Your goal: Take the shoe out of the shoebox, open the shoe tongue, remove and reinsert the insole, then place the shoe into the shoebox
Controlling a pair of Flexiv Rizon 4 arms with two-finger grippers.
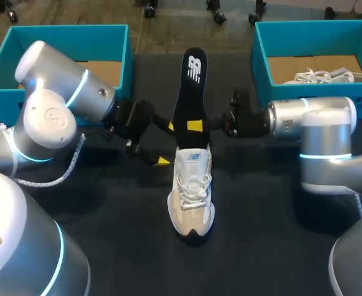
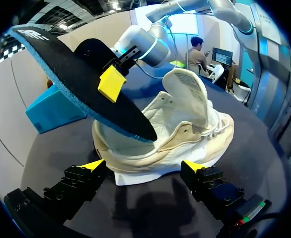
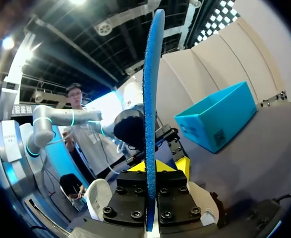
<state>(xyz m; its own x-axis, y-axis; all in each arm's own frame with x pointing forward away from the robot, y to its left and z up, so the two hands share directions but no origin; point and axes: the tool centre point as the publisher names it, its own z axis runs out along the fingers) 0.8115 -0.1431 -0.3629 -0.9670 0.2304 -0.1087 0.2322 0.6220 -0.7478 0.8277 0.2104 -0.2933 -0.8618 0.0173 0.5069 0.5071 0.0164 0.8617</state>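
Note:
A white and beige shoe (image 1: 193, 191) stands on the dark table with its toe toward me and its tongue pulled up. My right gripper (image 1: 195, 126) is shut on the black insole (image 1: 190, 92), which slants up and away out of the shoe's heel opening. Seen from the right wrist, the insole (image 3: 150, 99) stands edge-on, blue, between the right gripper (image 3: 151, 168). My left gripper (image 1: 166, 143) is open just left of the shoe's heel. From the left wrist, the shoe (image 2: 175, 134) lies ahead of the open left gripper (image 2: 143, 165), with the insole (image 2: 81, 79) above it.
A teal shoebox (image 1: 57, 37) stands at the back left behind my left arm. A second teal shoebox (image 1: 316, 31) at the back right holds another white shoe (image 1: 329, 75).

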